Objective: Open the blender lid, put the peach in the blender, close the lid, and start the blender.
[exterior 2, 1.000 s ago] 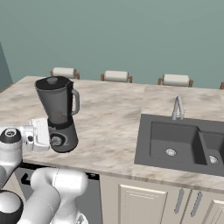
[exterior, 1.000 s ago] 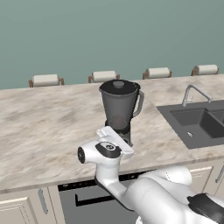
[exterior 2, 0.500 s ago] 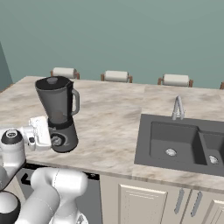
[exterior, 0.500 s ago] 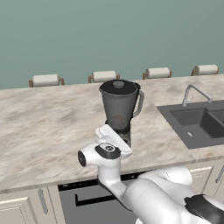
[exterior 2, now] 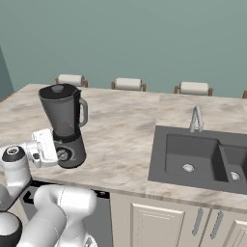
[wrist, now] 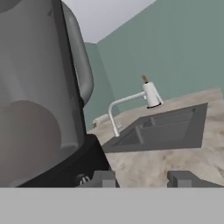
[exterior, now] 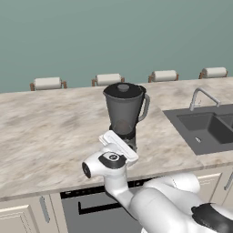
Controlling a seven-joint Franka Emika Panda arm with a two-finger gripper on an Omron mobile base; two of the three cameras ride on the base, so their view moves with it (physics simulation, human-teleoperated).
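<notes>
The blender (exterior: 124,113) (exterior 2: 65,120) stands near the counter's front edge with the blender lid (exterior: 123,88) (exterior 2: 58,89) seated on its jar. Through the smoky jar (wrist: 39,87) a round orange shape, the peach (exterior: 122,126) (wrist: 22,140), rests at the bottom. My gripper (exterior 2: 54,153) (wrist: 142,179) is low against the blender's base, level with the dial (exterior 2: 61,155) (wrist: 83,178). It is partly open with nothing between its fingertips. In the hand view the dial lies just left of the left fingertip (wrist: 103,178). In the left base view my white hand (exterior: 118,146) covers the front of the base.
A dark double sink (exterior: 207,127) (exterior 2: 202,154) with a curved faucet (exterior: 202,95) (exterior 2: 195,118) (wrist: 131,103) lies to the blender's right. Several stool backs (exterior: 48,83) line the counter's far side. Bare marble spreads to the left of the blender and behind it.
The jaws are partly open. The hand has stayed at the blender's base, and the blender has not moved.
</notes>
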